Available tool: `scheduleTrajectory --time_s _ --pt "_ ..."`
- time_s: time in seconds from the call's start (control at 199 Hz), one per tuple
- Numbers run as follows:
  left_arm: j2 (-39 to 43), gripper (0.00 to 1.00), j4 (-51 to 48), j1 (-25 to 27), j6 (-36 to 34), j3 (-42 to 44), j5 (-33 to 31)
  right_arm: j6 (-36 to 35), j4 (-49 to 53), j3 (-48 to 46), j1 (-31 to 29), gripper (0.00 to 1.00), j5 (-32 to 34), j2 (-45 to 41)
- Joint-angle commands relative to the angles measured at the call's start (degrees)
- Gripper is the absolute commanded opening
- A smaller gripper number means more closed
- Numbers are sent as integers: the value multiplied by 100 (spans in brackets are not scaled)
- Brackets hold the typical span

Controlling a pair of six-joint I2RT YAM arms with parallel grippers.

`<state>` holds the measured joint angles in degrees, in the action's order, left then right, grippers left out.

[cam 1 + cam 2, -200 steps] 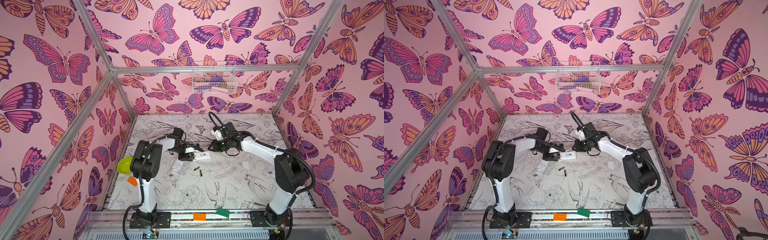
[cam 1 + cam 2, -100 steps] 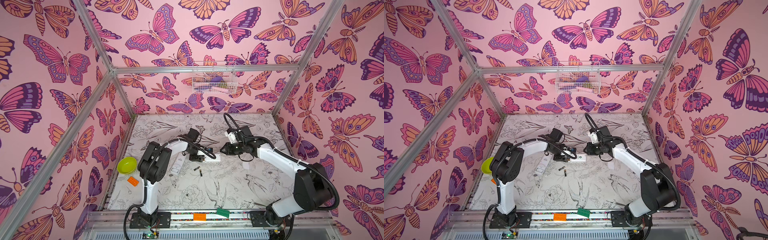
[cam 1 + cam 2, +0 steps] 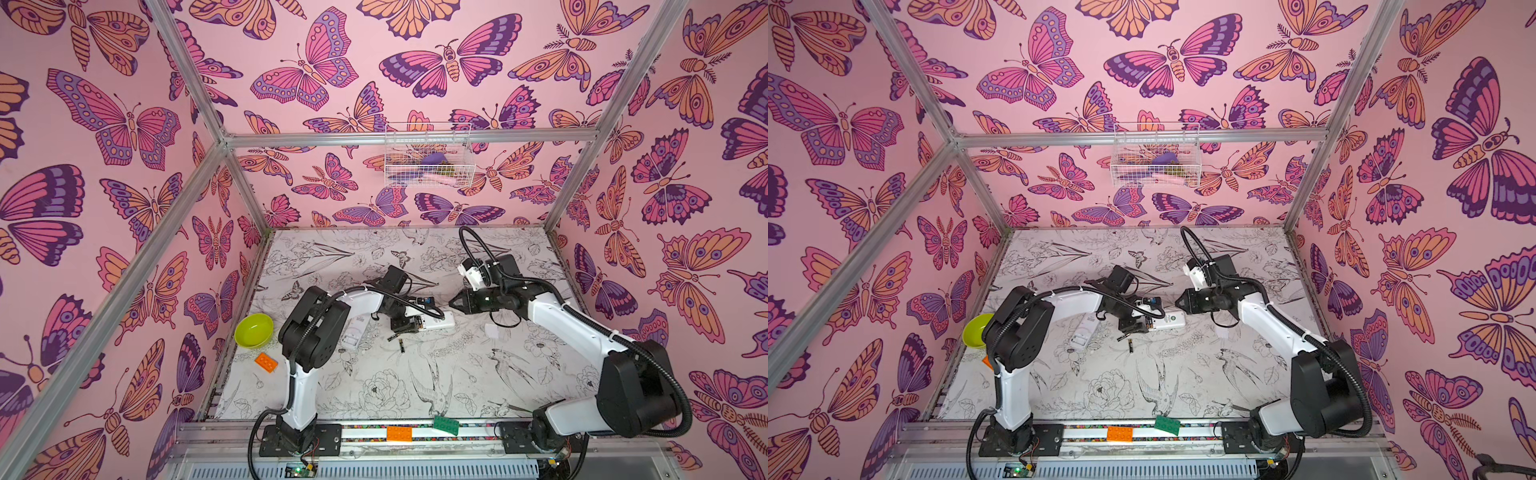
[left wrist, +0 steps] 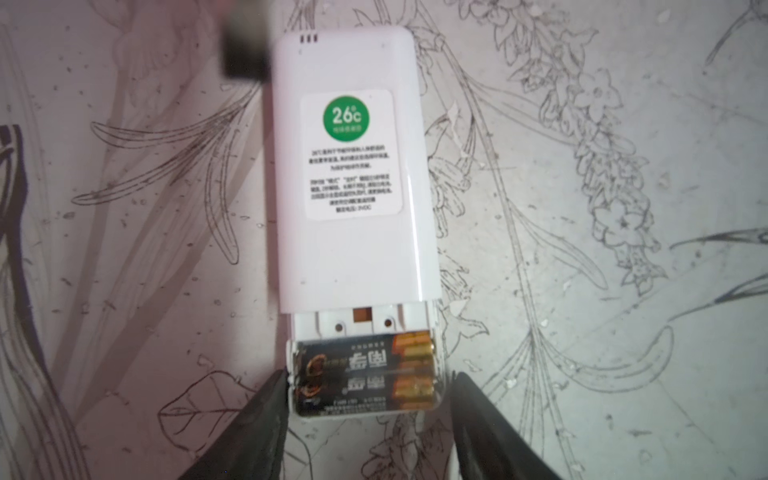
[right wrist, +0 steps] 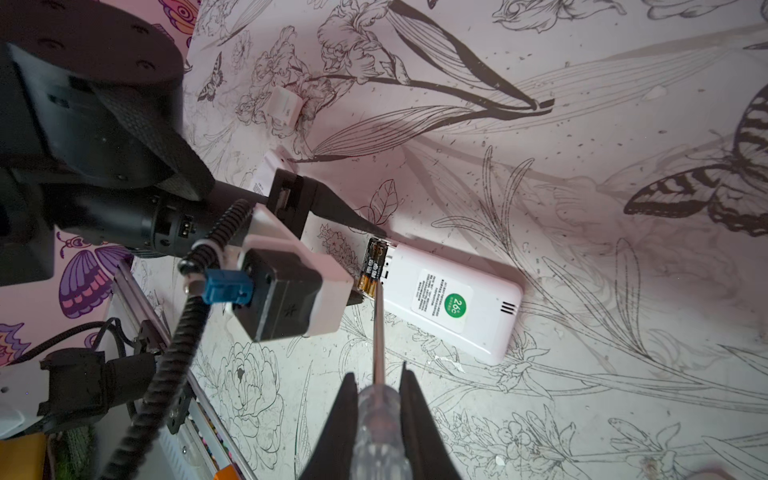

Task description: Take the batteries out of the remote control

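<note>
The white remote control (image 4: 353, 166) lies back up on the mat, seen in both top views (image 3: 436, 322) (image 3: 1169, 321). Its cover is off at one end, where two black batteries (image 4: 365, 376) (image 5: 372, 266) with gold ends sit in the compartment. My left gripper (image 4: 369, 380) (image 3: 409, 324) is open and straddles that end; one finger touches the remote's side and the other stands just clear. My right gripper (image 5: 377, 372) (image 3: 453, 303) is shut on a clear-handled screwdriver (image 5: 376, 415), whose tip is up in the air, clear of the batteries. Two loose batteries (image 3: 401, 345) lie on the mat in front.
A second white remote (image 3: 355, 330) lies beside the left arm. A small white cover (image 3: 492, 331) lies under the right arm. A green bowl (image 3: 254, 330) and an orange brick (image 3: 266, 362) sit at the left edge. More bricks (image 3: 446, 424) rest on the front rail.
The remote and my left gripper have shifted right, and the left jaws have widened. My right gripper with the screwdriver has drawn back to the right.
</note>
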<state>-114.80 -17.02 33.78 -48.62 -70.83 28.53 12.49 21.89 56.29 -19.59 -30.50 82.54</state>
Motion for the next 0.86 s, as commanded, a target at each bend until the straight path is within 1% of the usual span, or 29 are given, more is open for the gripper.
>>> scheduleTrajectory --time_s 0.0,0.14,0.221,0.251,0.321,0.391,0.421,0.507,0.582,0.622,0.712,0.732,0.772,0.822,0.843,0.853 --pt "243 66 212 3 458 255 250 -595 -3 22 16 0 -338 94" --pt "368 68 520 -42 690 431 152 -1323 18 47 21 0 -531 173" --pt "483 72 688 -80 1031 531 195 -1816 107 115 44 0 -598 258" --pt "518 73 730 -72 1134 584 170 -2071 205 178 77 0 -865 323" --pt "607 77 921 -56 1302 726 92 -2420 437 399 186 1 -1006 514" --pt "707 81 1172 -28 1393 883 -38 -2438 586 660 338 1 -1027 715" --pt "747 83 1275 -5 1416 960 -86 -2404 599 743 401 1 -1022 943" --pt "829 87 1455 37 1430 1120 -204 -2436 536 825 474 1 -1110 1106" --pt "918 92 1540 41 1374 1265 -155 -2479 484 832 480 1 -1159 1133" --pt "1012 93 1638 33 1506 1408 -90 -2484 429 785 481 1 -1189 1114" --pt "1146 96 2114 -8 1854 1871 258 -2577 428 690 483 2 -1282 1013" --pt "1153 100 2298 -2 1845 2047 317 -2603 452 673 480 2 -1289 991" --pt "1137 100 2824 1 1737 2398 402 -2654 473 627 478 2 -1282 931" --pt "1055 100 4038 -1 1737 2928 402 -2761 445 485 483 1 -1214 800" --pt "1027 100 4110 -25 1684 2905 399 -2797 447 449 483 1 -1213 796" --pt "1018 100 4110 -33 1829 2887 302 -2814 452 439 483 1 -1215 793"
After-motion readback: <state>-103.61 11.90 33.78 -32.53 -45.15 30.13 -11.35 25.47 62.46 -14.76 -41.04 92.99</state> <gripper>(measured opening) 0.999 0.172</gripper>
